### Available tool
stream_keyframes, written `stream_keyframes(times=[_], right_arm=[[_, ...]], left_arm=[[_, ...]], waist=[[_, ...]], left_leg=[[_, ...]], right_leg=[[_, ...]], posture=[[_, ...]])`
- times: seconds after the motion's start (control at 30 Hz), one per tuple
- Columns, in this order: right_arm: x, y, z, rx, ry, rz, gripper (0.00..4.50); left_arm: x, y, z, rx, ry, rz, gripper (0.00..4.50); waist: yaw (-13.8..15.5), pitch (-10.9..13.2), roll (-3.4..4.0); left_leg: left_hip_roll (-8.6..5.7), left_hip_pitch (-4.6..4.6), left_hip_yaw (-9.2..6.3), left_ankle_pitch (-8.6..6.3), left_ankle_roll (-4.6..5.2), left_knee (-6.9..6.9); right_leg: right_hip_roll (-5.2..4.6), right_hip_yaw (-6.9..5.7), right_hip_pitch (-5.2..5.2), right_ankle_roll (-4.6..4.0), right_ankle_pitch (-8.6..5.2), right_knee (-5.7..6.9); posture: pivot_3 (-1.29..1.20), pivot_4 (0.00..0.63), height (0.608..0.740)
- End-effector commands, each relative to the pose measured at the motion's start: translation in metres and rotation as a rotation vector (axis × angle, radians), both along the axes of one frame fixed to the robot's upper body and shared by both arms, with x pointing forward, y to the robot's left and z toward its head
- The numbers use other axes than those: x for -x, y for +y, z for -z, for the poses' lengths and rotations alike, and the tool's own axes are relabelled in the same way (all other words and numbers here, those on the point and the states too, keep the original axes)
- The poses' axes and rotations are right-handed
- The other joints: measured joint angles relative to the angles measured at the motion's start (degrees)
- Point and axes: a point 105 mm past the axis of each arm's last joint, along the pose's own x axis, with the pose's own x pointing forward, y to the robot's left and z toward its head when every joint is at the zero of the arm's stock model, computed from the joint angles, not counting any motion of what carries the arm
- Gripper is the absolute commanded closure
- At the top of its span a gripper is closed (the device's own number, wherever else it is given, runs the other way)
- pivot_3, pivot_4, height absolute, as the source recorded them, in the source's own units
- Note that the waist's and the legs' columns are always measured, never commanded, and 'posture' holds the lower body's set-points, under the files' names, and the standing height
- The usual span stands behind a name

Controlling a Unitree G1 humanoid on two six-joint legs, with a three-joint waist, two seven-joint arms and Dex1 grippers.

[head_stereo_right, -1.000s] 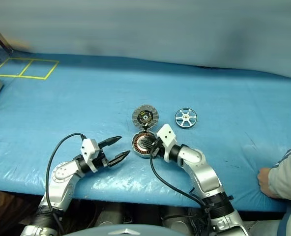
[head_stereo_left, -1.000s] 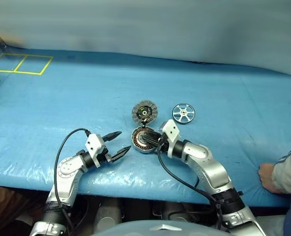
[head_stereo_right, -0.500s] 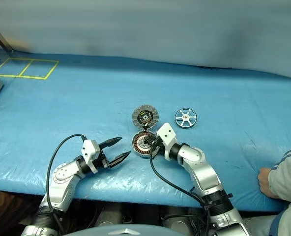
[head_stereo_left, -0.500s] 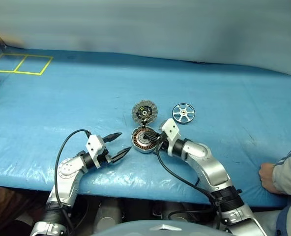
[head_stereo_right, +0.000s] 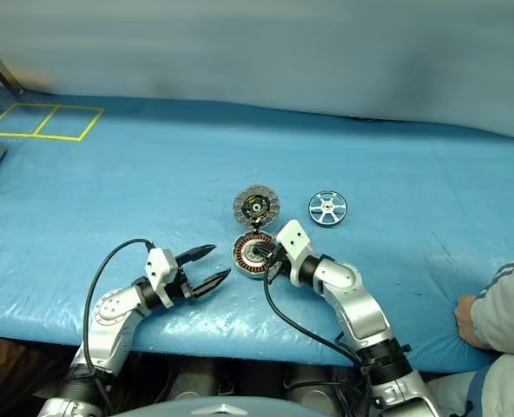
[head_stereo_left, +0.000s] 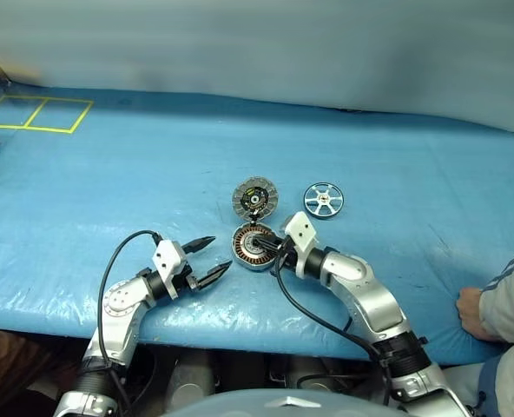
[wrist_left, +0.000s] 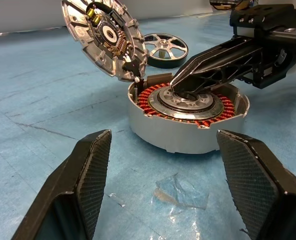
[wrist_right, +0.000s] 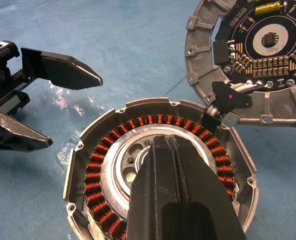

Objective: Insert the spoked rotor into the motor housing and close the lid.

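The right hand [wrist_right: 180, 165] has just been squeezed shut, empty, over the motor housing [head_stereo_left: 253, 247]. The left hand [head_stereo_left: 207, 257] is held wide. The spoked rotor [head_stereo_left: 324, 200] is left waiting on the desk [head_stereo_left: 109, 174], the lid [head_stereo_left: 255, 196] open.

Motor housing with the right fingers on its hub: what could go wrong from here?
1. The right gripper is shut with its tips on the motor housing hub; a push could slide the housing or scrape the copper windings.
2. The lid stands open and tilted; a bump could drop it before the spoked rotor, lying apart on the table, goes in.
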Motion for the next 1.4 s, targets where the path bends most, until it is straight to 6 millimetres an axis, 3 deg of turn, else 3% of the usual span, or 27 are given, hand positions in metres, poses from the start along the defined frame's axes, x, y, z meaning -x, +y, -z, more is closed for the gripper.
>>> stream_keyframes(times=[0.03,0.5,1.0,1.1,1.2,1.4], right_arm=[[-0.002,0.002,-0.016,-0.03,-0.064,-0.008,4.48],[-0.003,-0.001,0.003,0.147,-0.063,-0.026,4.48],[0.002,-0.001,0.009,0.295,-0.107,-0.064,4.48],[0.001,0.002,-0.004,0.197,-0.113,-0.044,4.48],[-0.002,0.003,-0.031,0.04,-0.144,-0.015,4.48],[-0.012,-0.025,-0.061,-0.029,-0.209,0.089,4.48]], left_arm=[[-0.001,-0.002,-0.006,-0.006,-0.041,0.014,0.93],[-0.001,0.0,-0.004,-0.009,-0.04,0.003,0.93],[-0.001,0.001,-0.001,-0.006,-0.034,-0.001,0.93],[-0.001,0.001,-0.001,-0.004,-0.035,0.0,0.93],[-0.001,0.001,-0.003,0.005,-0.04,0.0,0.93],[-0.003,0.001,-0.006,0.013,-0.053,0.0,0.93]], waist=[[0.0,0.0,0.0],[0.0,0.0,0.0],[0.1,-0.1,-0.07],[0.1,-0.1,-0.08],[0.0,-0.1,-0.08],[0.1,-0.1,-0.07]], left_leg=[[0.0,0.0,0.0,0.0,0.0,0.0],[0.0,0.02,0.01,0.0,0.0,0.02],[0.0,0.07,0.01,0.0,0.0,0.05],[0.0,0.09,0.01,0.0,0.0,0.05],[0.0,0.07,0.01,0.0,0.0,0.05],[0.0,0.03,0.01,0.0,0.0,0.06]], right_leg=[[0.0,0.0,0.0,0.0,0.0,0.0],[-0.01,-0.01,0.01,-0.02,-0.01,0.02],[-0.02,-0.01,0.04,-0.06,-0.04,0.05],[-0.02,-0.01,0.06,-0.07,-0.04,0.05],[-0.02,0.01,0.05,-0.06,-0.03,0.05],[-0.03,0.01,0.02,-0.02,-0.01,0.05]], posture=[[0.0,0.15,0.74],[0.0,0.15,0.74],[0.0,0.15,0.74],[0.0,0.15,0.74],[0.0,0.15,0.74],[0.0,0.15,0.74]])
